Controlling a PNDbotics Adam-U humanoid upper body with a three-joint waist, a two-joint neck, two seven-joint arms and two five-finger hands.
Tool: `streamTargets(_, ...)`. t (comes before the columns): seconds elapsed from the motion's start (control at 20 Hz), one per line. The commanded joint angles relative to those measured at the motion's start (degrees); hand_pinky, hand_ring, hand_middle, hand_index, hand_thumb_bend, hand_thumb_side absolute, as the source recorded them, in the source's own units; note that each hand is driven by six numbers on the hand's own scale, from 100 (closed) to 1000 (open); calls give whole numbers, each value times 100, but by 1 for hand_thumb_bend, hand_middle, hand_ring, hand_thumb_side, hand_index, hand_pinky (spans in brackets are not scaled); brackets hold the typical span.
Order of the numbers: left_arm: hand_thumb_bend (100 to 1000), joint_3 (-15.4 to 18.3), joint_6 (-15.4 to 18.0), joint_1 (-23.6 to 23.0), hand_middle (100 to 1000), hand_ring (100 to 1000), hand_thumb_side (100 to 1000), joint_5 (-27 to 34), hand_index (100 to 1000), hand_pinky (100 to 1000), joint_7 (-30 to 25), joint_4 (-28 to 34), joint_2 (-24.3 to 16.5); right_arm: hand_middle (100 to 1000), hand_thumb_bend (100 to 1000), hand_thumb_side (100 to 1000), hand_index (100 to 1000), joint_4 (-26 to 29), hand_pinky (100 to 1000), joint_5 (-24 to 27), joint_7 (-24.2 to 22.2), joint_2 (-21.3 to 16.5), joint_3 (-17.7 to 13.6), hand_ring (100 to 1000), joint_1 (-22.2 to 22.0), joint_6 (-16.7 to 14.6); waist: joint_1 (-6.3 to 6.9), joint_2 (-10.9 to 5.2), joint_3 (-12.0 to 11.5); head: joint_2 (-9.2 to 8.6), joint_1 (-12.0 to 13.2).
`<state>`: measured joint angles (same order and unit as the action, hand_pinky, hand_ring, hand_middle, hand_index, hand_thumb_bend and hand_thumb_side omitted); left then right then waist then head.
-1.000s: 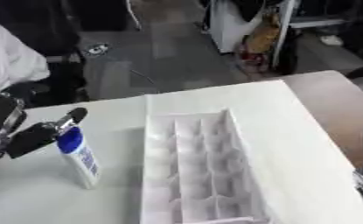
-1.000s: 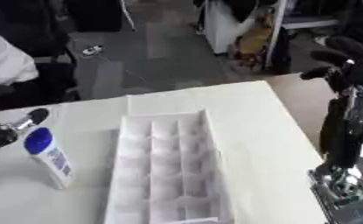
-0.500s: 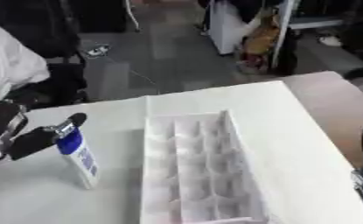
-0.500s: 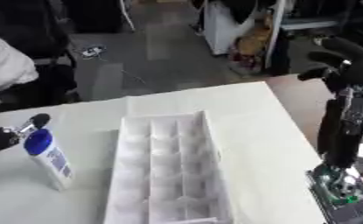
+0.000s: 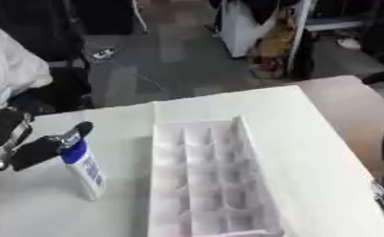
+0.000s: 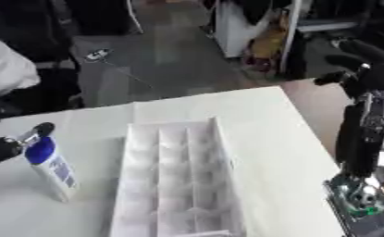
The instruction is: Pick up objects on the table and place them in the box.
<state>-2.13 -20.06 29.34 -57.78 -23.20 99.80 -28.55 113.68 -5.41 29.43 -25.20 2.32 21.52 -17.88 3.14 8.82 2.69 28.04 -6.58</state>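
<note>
White table covering [image 5: 251, 104] is spread over the work surface; grey floor and dark furniture are seen beyond its far edge. Brown tabletop is exposed at the right.

Left hand [image 5: 34, 150] is seen at the left edge, black, with its fingers [image 5: 71, 132] closed on the blue cap of a white bottle [image 5: 85, 169]. Only the cap end is met by the fingertips; the labelled body stands below them, upright or slightly tilted. The bottle's base is touching the covering.

White box [image 5: 207, 178], long and divided into rows of small compartments, is laid to the right of those fingers, just beside the bottle and apart from it. Nothing can be made out in its compartments.

Right hand [image 6: 365, 65] is held raised at the far right, well apart from the box, its fingers open and holding nothing. Its forearm is seen running down below it.
</note>
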Motion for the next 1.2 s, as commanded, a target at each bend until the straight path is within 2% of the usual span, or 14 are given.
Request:
streamTargets(0.05, 624, 86, -37, 97, 876, 762, 999, -73, 881, 741, -33, 344, -84, 693, 100, 866, 763, 91, 486, 9, -8, -133, -19, 661, 22, 12, -5, -109, -8, -11, -16)
streamTargets(0.25, 612, 86, -86, 90, 871, 760, 995, -135, 877, 742, -134, 625, -81, 693, 100, 866, 763, 91, 486, 7, -8, -134, -19, 661, 16, 14, -7, -111, -16, -3, -21)
streamTargets(0.55, 602, 40, -70, -3, 867, 753, 992, -282, 873, 745, -592, 722, -22, 694, 100, 866, 763, 91, 486, 9, -14, -136, -18, 661, 13, 17, -11, -110, -23, 5, -20)
streamTargets(0.9, 628, 14, 17, -162, 853, 732, 936, -508, 879, 759, -1204, 446, 60, 694, 100, 866, 763, 91, 486, 14, -21, -135, -20, 661, 19, 15, -13, -104, -20, 10, -28)
streamTargets(1.2, 650, 2, 32, -185, 844, 725, 882, -598, 875, 755, -1506, 87, 80, 695, 100, 866, 764, 91, 487, 17, -24, -132, -17, 661, 25, 19, -13, -100, -14, 7, -35)
